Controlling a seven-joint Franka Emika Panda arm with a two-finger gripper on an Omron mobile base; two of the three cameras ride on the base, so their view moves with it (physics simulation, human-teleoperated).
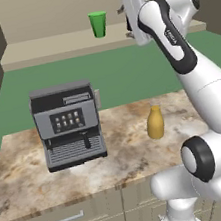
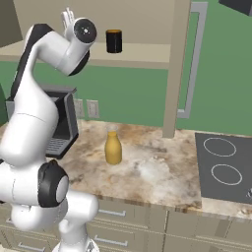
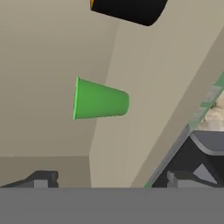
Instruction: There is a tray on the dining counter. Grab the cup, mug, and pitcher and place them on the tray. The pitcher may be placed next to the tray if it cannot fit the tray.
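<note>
So the gripper (image 3: 109,181) is raised up at shelf height with its jaws spread wide and nothing between them, and in the hand view, which is rolled sideways, the cup (image 3: 100,99) sits dead ahead, a bit toward 12 o'clock from the fingertips (image 3: 41,179), still well apart from them. Looks to me like the step in hand is the reach for the green cup, so I'd keep the jaws wide, line the cup up midway between the tips, go straight in along the shelf (image 1: 47,49) and close around the middle of the tapered wall, not the rim, since a taper can squirt out if pinched high. Watch the mug (image 3: 129,9) at about 1 o'clock of the cup in that view, it's the near neighbour on the same shelf and easy to clip with a wide jaw. In the left base view the cup stands upright at roughly 9 o'clock from the hand. Lower down, the pitcher (image 1: 155,122) stands upright on the tabletop (image 1: 120,156), with the coffee machine (image 1: 68,124) at its 9 o'clock and a cooktop (image 2: 224,165) off at 3 o'clock in the right base view. Count: one cup, one mug, one pitcher, one coffee machine; I can't spot the tray from here
</note>
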